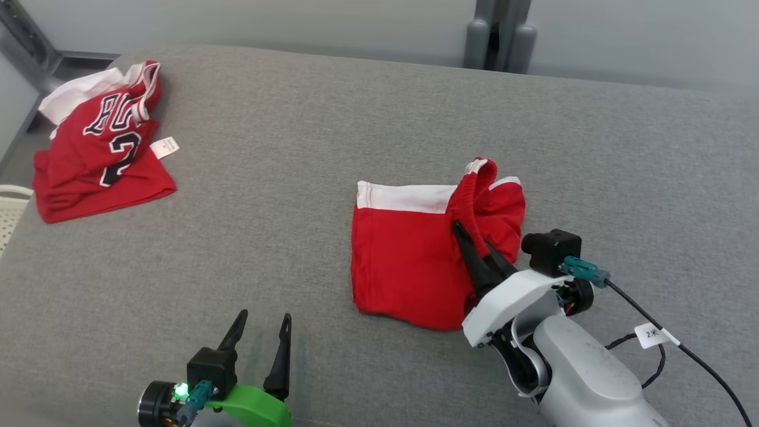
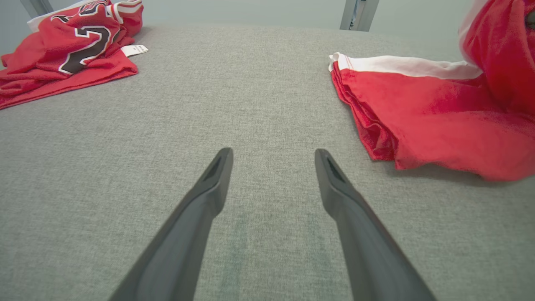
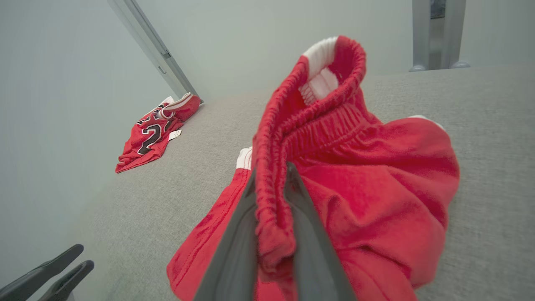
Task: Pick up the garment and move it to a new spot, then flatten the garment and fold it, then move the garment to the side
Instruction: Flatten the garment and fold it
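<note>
The garment (image 1: 409, 261) is a pair of red shorts with a white hem band, lying on the grey surface right of centre. My right gripper (image 1: 459, 228) is shut on its elastic waistband (image 3: 271, 196), which is pinched between the two dark fingers and lifted into a raised loop. In the left wrist view the shorts (image 2: 439, 121) lie to the right, folded layers showing at the edge. My left gripper (image 1: 264, 320) stands open near the front edge, left of the shorts, with nothing between its fingers (image 2: 213, 179).
A crumpled red jersey (image 1: 98, 142) with black and white lettering and a white tag lies at the far left corner. The grey padded surface (image 1: 308, 130) spreads wide between both pieces. Grey posts (image 1: 498, 35) stand behind the back edge. A cable (image 1: 664, 332) trails from my right wrist.
</note>
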Controlling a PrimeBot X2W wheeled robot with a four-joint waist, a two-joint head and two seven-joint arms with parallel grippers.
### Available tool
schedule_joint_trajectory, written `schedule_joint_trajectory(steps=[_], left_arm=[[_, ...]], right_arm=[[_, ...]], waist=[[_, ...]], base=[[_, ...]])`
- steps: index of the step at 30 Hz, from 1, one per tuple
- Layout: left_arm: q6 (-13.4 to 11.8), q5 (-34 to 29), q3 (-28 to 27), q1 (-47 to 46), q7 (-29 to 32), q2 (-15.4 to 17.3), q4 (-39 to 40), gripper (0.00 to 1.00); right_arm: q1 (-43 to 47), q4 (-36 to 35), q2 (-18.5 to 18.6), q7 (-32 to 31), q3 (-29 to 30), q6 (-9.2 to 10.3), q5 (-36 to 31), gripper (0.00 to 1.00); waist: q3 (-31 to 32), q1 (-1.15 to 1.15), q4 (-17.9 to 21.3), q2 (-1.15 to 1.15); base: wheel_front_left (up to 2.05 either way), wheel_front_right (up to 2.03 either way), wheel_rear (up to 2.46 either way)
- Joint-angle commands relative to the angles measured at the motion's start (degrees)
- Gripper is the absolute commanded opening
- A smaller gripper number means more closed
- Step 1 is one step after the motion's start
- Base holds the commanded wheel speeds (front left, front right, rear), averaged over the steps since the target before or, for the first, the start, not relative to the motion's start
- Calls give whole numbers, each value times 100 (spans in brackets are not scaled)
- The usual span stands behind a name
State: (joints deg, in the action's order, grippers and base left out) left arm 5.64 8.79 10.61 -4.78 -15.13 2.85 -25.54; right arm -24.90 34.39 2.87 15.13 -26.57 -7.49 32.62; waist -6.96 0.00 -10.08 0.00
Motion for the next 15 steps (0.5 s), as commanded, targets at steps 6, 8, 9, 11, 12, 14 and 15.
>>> schedule_joint_trajectory(steps=[6, 8, 9, 11, 12, 14, 15], left_arm=[[83, -242, 12, -107, -1, 19, -115, 100], [92, -244, -34, -118, -1, 18, -115, 100], [96, -243, -56, -139, -1, 16, -97, 100], [85, -235, -94, -179, -1, 14, -51, 100], [78, -219, -102, -192, -1, 12, -26, 100], [58, -192, -97, -204, -1, 12, 48, 100], [36, -190, -95, -199, -1, 12, 79, 100]], right_arm=[[-378, 460, 6, 3, -491, 0, -95, 100], [-449, 392, 10, 3, -635, 0, -19, 100], [-480, 318, 11, 2, -726, 0, -38, 100], [-455, 147, 19, 2, -780, 1, -21, 100], [-444, 92, 30, 2, -782, 1, -130, 100], [-342, 0, 39, 3, -565, 3, -327, 100], [-280, -23, 31, 2, -400, 3, -503, 100]], waist=[[15, 0, -793, 0], [12, 0, -810, 0], [9, 0, -793, 0], [8, 0, -708, 0], [10, 0, -656, 0], [19, 0, -513, 0], [25, 0, -421, 0]], base=[[0, 0, 0], [0, 0, 0], [0, 0, 0], [0, 0, 0], [0, 0, 0], [0, 0, 0], [0, 0, 0]])
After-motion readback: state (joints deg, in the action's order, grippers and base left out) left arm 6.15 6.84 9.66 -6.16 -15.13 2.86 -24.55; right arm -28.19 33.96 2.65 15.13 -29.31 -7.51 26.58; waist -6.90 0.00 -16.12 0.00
